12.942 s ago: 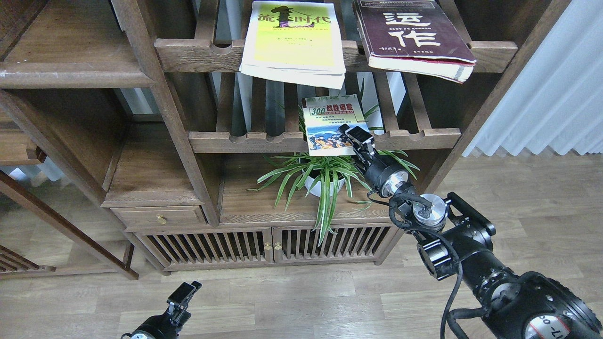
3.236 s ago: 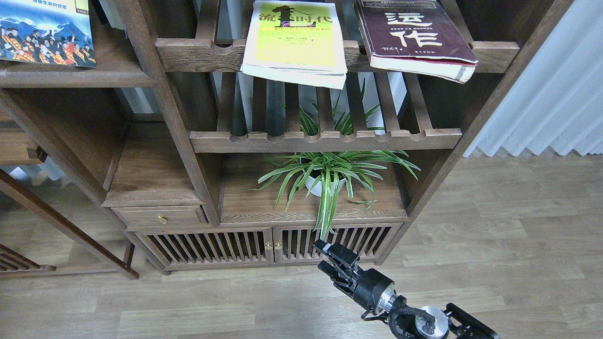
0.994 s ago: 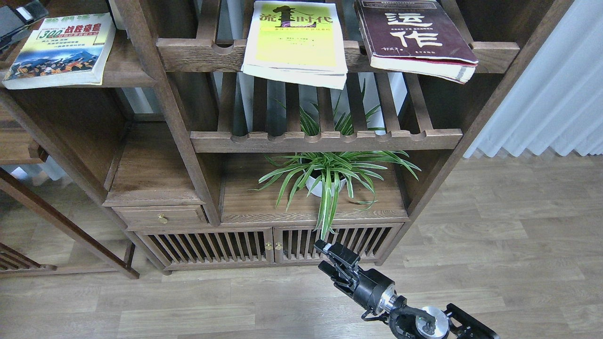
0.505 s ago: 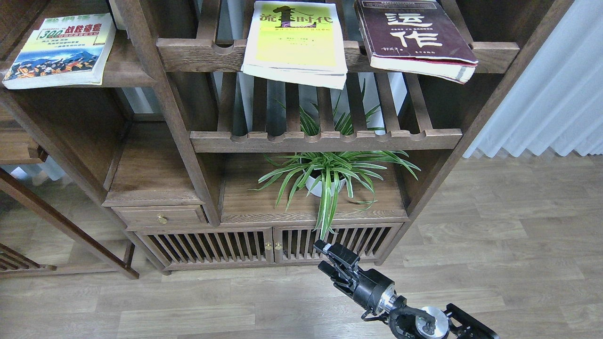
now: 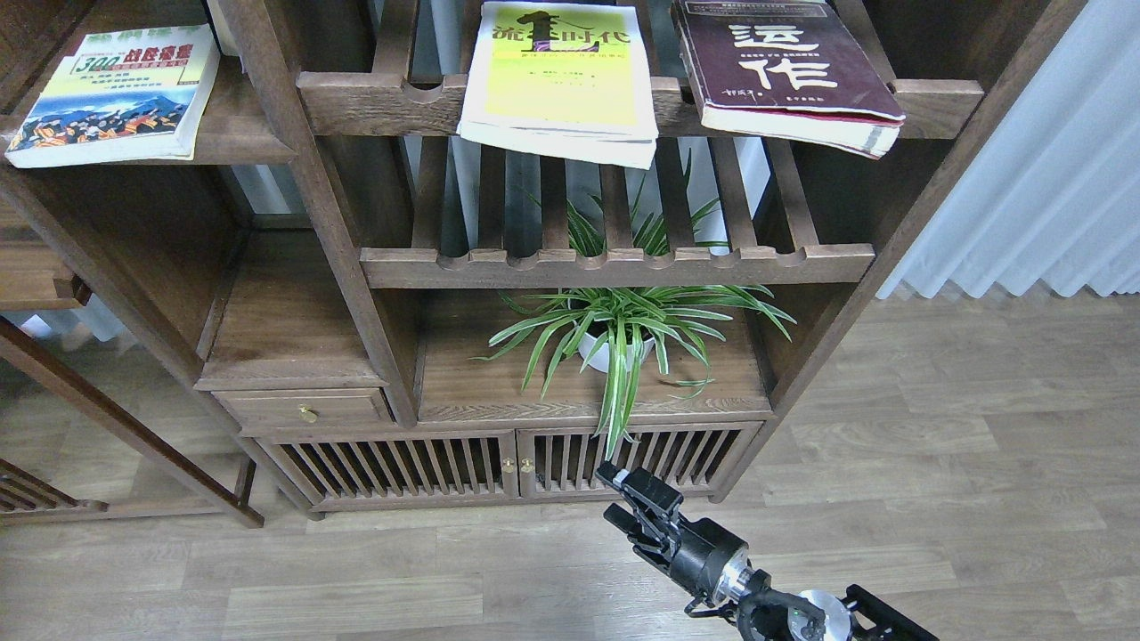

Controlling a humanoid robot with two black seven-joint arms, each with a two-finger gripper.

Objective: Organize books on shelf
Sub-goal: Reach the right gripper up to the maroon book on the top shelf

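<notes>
Right hand [image 5: 631, 501] held low, pointing up-left, fingers wide open and holding nothing

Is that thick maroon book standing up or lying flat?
Lying flat: the maroon book rests cover-up on the slatted rack, one corner overhanging its front rail.

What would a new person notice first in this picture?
Probably the yellow-green book and the maroon book, both overhanging the top slatted rack. Next, the "300" book lying flat on the solid shelf at upper left, and the green plant below.
</notes>
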